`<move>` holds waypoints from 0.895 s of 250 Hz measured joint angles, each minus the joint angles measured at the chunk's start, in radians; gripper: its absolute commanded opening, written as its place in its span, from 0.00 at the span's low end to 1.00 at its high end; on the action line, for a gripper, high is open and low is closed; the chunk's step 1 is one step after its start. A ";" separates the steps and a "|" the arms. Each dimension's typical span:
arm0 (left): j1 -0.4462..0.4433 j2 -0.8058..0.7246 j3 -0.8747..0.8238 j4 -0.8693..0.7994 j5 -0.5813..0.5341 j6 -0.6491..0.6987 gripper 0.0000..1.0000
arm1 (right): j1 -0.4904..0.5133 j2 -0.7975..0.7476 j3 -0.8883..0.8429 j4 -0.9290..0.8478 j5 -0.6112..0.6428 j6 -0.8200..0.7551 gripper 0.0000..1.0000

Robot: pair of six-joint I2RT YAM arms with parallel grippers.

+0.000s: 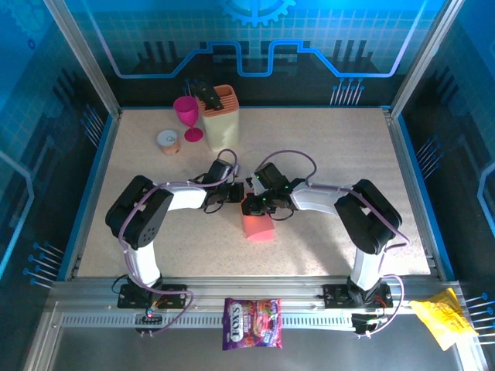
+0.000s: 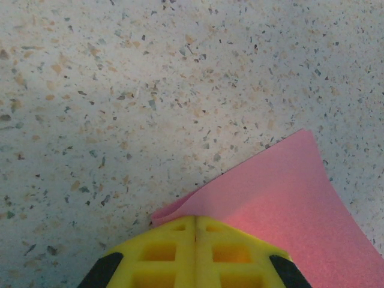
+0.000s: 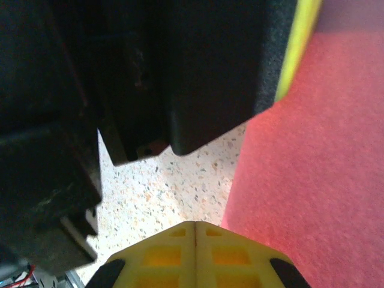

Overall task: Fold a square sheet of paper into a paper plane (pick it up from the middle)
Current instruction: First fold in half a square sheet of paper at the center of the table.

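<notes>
At the middle of the speckled table [image 1: 348, 154], the pink square sheet of paper [image 1: 259, 226] [image 2: 288, 210] [image 3: 312, 180] curls upward off the surface. Its left edge rises into the left gripper [image 1: 236, 197] [image 2: 195, 221], which is pinching it. Just right of that, the right gripper [image 1: 255, 207] [image 3: 195, 225] is pressed together beside the sheet's edge.
</notes>
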 measured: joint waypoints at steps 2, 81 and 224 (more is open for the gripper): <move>0.000 0.000 0.000 0.000 0.000 0.000 0.00 | 0.000 0.001 0.000 0.002 0.000 0.002 0.00; 0.000 0.001 0.000 0.000 0.000 0.003 0.00 | 0.026 0.060 0.002 0.030 0.005 0.016 0.00; 0.003 0.005 0.000 0.002 0.002 0.007 0.00 | 0.053 0.061 -0.035 0.036 0.061 -0.037 0.00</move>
